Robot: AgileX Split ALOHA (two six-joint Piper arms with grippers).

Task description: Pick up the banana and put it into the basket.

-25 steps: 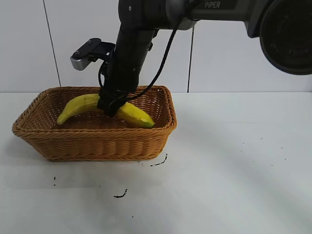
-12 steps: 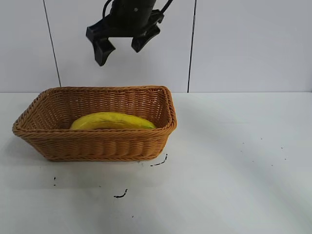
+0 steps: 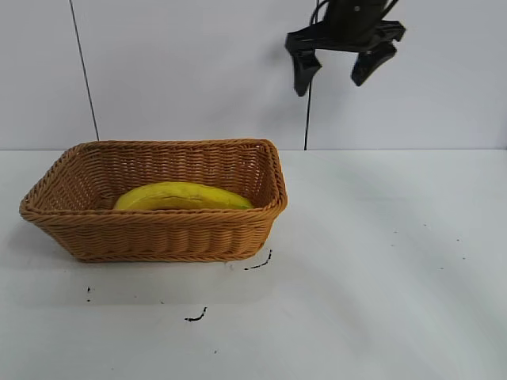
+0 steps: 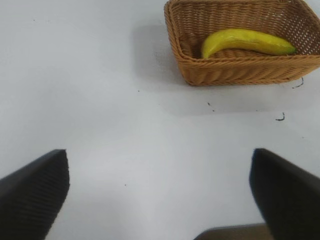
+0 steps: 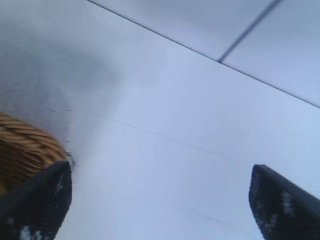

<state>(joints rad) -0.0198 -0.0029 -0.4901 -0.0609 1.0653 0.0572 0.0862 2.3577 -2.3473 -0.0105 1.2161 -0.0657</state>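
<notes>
One banana: we see it lying lengthwise inside the basket, left of centre in the exterior frame; nothing touches it.
Basket: we find it standing on the white table.
Right gripper: we place it at the upper right of centre, high above the table, fingers spread wide, holding nothing.
Left gripper: we see only its two finger pads at the lower corners of its wrist view, far apart, empty.

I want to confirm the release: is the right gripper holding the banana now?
No, the right gripper hangs open and empty high above the table, while the banana lies inside the wicker basket.
</notes>
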